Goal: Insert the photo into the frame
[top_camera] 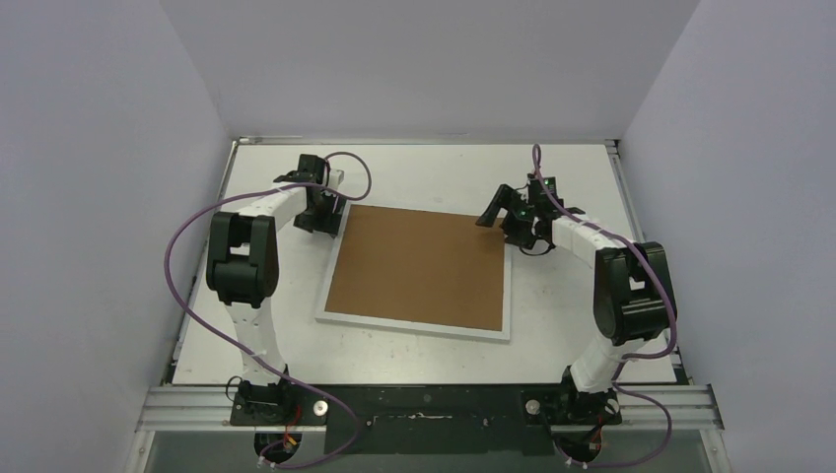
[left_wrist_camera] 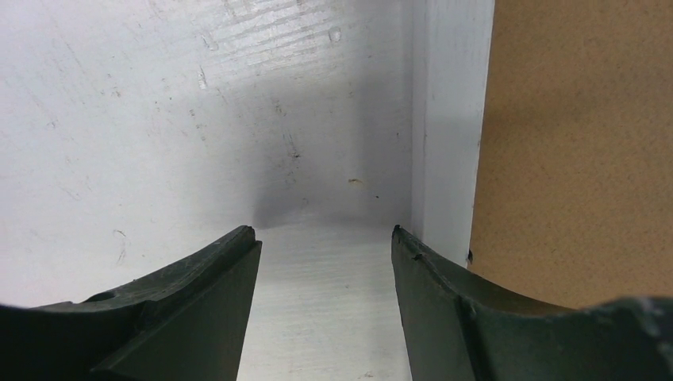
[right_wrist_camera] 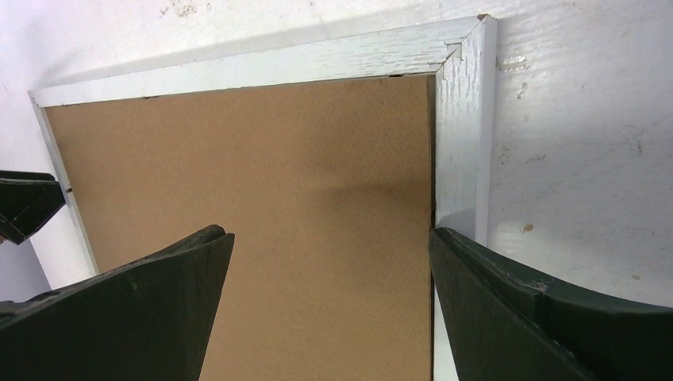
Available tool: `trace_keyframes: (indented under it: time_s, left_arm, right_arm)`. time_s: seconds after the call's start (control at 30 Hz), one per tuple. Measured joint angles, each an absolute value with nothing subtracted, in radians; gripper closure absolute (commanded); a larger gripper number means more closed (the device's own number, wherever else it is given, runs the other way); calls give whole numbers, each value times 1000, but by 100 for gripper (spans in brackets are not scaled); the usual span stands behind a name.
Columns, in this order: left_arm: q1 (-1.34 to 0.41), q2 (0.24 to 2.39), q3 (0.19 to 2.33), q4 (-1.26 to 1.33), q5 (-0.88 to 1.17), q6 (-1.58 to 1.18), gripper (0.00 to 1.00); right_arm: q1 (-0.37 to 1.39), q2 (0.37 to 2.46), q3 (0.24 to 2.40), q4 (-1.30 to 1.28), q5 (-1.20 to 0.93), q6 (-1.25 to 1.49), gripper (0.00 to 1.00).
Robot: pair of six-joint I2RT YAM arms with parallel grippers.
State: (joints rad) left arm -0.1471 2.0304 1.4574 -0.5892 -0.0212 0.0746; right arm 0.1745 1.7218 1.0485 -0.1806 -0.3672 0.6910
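White wooden rectangular frame [top_camera: 414, 327], plain brown backing board [top_camera: 419, 266] filling it; left gripper [left_wrist_camera: 324, 230] at its far-left corner, released, empty; right gripper [right_wrist_camera: 329, 232] at its far-right corner, likewise.

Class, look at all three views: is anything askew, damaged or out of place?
The large white-bordered rectangular frame lies skewed to the white table's edges. A plain brown backing board fills it; no sunset print shows. In the right wrist view, one corner's mitre joint looks slightly stepped.

White table [top_camera: 424, 168], frame [top_camera: 414, 327] flat on it, brown board [top_camera: 419, 266] inside
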Motion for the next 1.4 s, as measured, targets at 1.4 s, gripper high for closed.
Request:
trace_keyframes:
  time_s: [1.4]
  left_arm:
    - [-480, 1954, 1695, -832, 200, 140, 35]
  right_arm:
    - [101, 1652, 1113, -327, -358, 609, 9]
